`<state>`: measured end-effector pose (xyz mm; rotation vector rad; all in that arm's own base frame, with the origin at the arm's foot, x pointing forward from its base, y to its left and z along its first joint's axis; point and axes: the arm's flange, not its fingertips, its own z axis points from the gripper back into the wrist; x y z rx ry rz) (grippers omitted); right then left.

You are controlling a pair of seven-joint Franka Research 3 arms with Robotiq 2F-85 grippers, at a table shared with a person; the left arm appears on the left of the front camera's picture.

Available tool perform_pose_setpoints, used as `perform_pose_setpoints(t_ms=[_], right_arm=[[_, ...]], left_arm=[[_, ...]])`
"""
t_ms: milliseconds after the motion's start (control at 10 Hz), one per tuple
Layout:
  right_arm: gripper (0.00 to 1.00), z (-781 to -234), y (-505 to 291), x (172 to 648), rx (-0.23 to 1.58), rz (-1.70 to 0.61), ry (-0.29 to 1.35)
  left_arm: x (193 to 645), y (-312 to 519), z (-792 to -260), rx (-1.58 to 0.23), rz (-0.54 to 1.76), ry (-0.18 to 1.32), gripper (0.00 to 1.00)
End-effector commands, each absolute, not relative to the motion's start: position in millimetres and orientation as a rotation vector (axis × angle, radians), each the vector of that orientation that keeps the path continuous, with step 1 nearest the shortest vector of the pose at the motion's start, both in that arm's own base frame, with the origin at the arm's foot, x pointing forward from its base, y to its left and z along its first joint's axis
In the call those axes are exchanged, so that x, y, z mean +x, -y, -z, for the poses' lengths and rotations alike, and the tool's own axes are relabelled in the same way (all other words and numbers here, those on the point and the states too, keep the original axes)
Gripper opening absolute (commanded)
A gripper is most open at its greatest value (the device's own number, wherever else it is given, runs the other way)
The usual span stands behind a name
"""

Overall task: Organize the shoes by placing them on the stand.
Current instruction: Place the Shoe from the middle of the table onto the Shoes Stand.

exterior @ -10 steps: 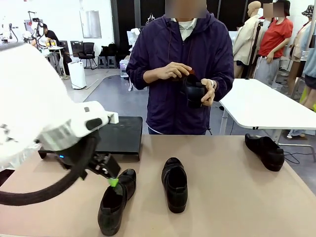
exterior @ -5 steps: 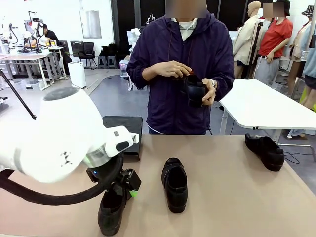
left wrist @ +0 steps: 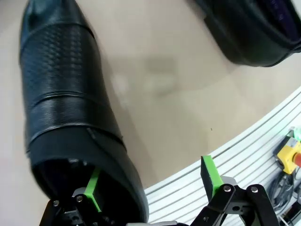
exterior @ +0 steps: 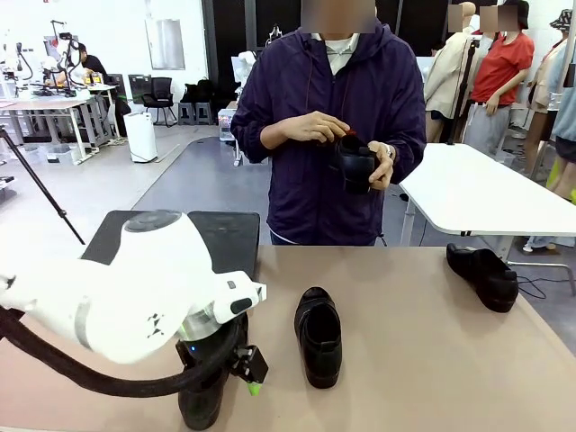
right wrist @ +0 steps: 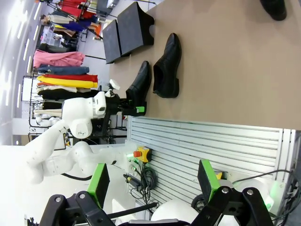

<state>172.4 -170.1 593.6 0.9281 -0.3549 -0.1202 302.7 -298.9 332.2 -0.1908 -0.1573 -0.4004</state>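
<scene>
The near-left shoe (exterior: 200, 407) lies on the table's front edge under my left arm. My left gripper (exterior: 238, 382) stands open at its heel. In the left wrist view one green pad (left wrist: 92, 189) is inside the shoe (left wrist: 61, 94) opening and the other pad (left wrist: 209, 174) is outside over the ribbed aluminium rail. A second shoe (exterior: 319, 336) lies mid-table and a third (exterior: 483, 274) at the far right. The person holds another shoe (exterior: 353, 164) in both hands. The black stand (exterior: 225, 238) sits at the back left, partly hidden by my arm. My right gripper (right wrist: 153, 184) hangs open and empty, off the table.
The table's front edge with its ribbed aluminium rail (left wrist: 244, 155) is right beside my left gripper. A white table (exterior: 486, 193) stands behind to the right. Cables and a yellow stop button (right wrist: 141, 154) lie under my right gripper.
My left arm has swung down and toward the table's front edge, bringing its open gripper from the near-left shoe's middle to its heel. The shoes and the person's hands stay in place.
</scene>
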Motion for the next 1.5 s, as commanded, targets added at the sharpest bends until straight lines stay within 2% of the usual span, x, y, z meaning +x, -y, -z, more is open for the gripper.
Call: perform_pose_setpoints(t_ms=[0, 100, 200, 1000, 1400], right_arm=[[1.00, -597, 171, 173, 0.948, 0.097, 0.378], [1.00, -597, 171, 173, 0.948, 0.097, 0.378], [1.00, -597, 171, 173, 0.948, 0.097, 0.378], [1.00, -597, 171, 173, 0.948, 0.097, 0.378], [1.00, -597, 171, 173, 0.948, 0.097, 0.378]], left_arm=[[309, 309, -328, -0.199, 0.375, 0.168, 1.00], [309, 311, -326, -0.177, 0.395, 0.169, 0.40], [309, 312, -327, -0.163, 0.402, 0.177, 0.00], [313, 297, -333, -0.132, 0.325, 0.206, 0.00], [305, 275, -372, -0.122, 0.304, 0.266, 0.00]])
